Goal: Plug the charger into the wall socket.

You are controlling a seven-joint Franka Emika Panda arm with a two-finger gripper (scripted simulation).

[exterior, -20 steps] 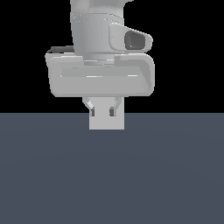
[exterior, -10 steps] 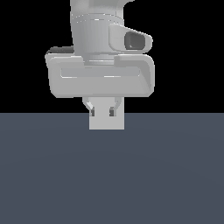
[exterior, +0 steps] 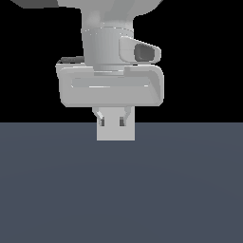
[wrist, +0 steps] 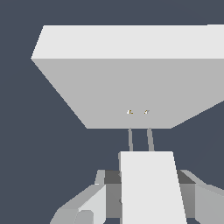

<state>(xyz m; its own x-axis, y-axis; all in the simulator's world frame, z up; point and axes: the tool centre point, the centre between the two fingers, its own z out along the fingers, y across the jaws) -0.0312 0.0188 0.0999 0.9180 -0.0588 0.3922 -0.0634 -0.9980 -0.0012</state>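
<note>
Clamped on either side of the small plain white-grey block that is the charger (wrist: 153, 186), the gripper (wrist: 148, 188) grasps it with its two thin grey prongs (wrist: 150, 139) pointing ahead at the wall socket (wrist: 131, 83), a flat light-grey square panel standing upright on the dark blue-grey surface (exterior: 121, 190). In the wrist view the prong tips end just short of the panel's face, directly in line with its two tiny yellowish holes (wrist: 130, 112), and appear not yet inserted. In the exterior view the pale panel (exterior: 116, 129) hides only the lower ends of the fingers; most of each shows above it, well away from the surface's near edge.

My judgement is that the plug is in its final approach, and alignment is the main risk. The holes are tiny and the prongs slim, so a slight sideways or rotational offset would drive the tips against the flat face instead of in. A push then could make the block slip or twist between the fingers, or shove the free-standing panel backwards. Any tilt of the wrist would wedge one prong before the other.
</note>
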